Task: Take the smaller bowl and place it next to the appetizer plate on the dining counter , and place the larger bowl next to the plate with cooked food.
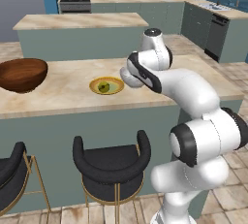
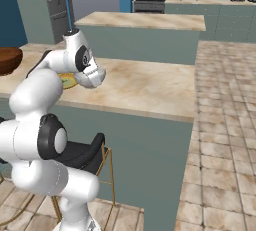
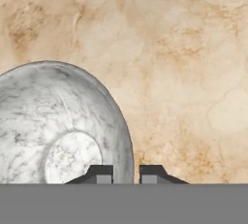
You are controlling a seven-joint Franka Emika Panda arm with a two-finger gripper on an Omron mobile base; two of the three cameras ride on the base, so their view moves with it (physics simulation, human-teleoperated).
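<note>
Your gripper (image 3: pixel 126 173) straddles the smaller bowl (image 3: pixel 58 131) rim, jaws barely apart (releasing, I judge). Widen fully, then lift straight off the dining counter (image 3: pixel 184 72).

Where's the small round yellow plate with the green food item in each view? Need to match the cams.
Left base view: the yellow plate sits centre, on the long beige marble counter, right of the large brown wooden bowl.
Right base view: left of centre, partly hidden behind the white arm.
Hand view: looks down on the small grey-white marbled bowl at lower left.
Shared landmark: the beige marble countertop, seen in all three.
</note>
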